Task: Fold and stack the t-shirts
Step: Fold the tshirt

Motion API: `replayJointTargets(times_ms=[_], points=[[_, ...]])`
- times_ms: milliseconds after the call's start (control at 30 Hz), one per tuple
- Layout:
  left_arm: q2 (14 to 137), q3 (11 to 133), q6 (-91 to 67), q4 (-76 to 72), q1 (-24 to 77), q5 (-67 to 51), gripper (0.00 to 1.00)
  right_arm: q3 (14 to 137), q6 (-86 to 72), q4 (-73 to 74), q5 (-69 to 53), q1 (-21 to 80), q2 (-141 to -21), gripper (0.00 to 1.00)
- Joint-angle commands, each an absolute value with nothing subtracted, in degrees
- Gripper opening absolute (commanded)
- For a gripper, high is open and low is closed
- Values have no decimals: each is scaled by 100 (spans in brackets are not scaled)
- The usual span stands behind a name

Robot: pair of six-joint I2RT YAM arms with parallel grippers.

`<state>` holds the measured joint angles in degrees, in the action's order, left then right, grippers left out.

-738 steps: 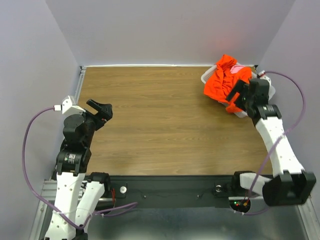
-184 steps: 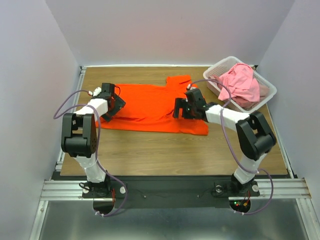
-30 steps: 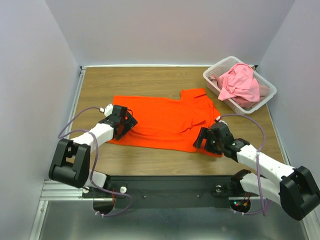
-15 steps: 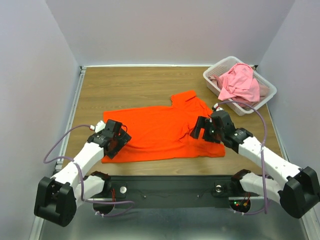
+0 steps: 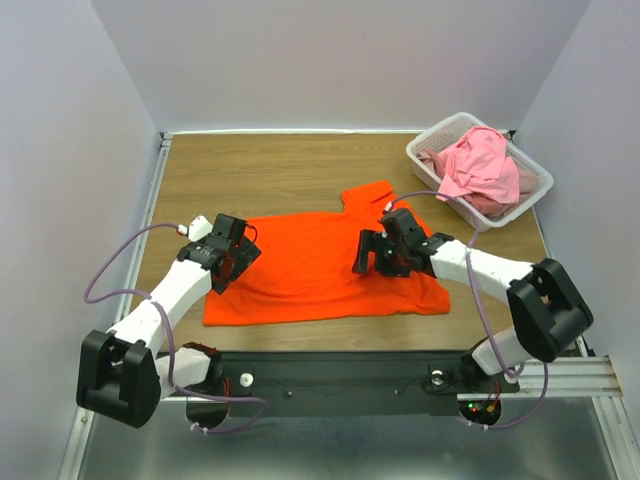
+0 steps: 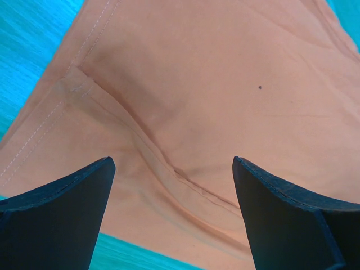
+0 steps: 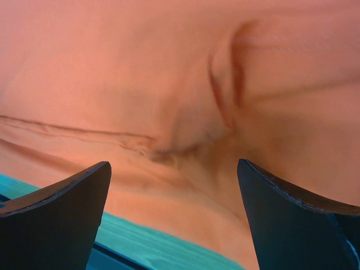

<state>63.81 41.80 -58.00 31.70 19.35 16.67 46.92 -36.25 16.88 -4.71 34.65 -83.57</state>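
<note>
My top view is bright, even and sharp, with short soft shadows under both arms on the worktop point(image 5: 300, 170) and no glare. Both wrist feeds carry a colour cast: the worktop reads teal and the orange t-shirt point(image 6: 225, 84) reads pale salmon. The left wrist is crisp, stitching readable. The right wrist is softer, folds smeared. The left tool fingers point(image 6: 56, 219) and right tool fingers point(image 7: 56, 214) are dark near-silhouettes.

The bright orange soft cloth t-shirt point(image 7: 140, 73) fills nearly the whole view and lies spread on the table point(image 7: 152, 244), which shows as a teal strip along the bottom. A long crease runs in from the left, and a deeper pucker sits right of centre. The right end effector point(image 7: 172, 163) hangs over the cloth with its two dark fingers point(image 7: 56, 219) spread wide, nothing between them.
</note>
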Motion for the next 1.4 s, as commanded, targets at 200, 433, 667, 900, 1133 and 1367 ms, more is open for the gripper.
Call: replayJointTargets(times_ms=[200, 433, 667, 900, 1133, 1367], points=[[6478, 4034, -5467, 2944, 1618, 1653, 99, 5773, -3569, 870, -694, 3709, -9455, 100], [6197, 3876, -5265, 2988, 1248, 1608, 98, 6679, -3358, 870, -642, 3753, -10133, 100], [6020, 3876, -5019, 2945, 923, 1495, 98, 7259, -3042, 940, -669, 3753, -10459, 100], [6854, 4472, -4184, 2197, 53, 869, 99, 8207, -2584, 1580, 569, 3578, -10511, 100], [8496, 5597, -4061, 2136, -588, 1161, 98, 9191, -2146, 1951, 905, 2735, -11406, 100], [9639, 6617, -3815, 2180, -659, 1221, 98, 10298, -1601, 2118, 1266, 2408, -12277, 100]])
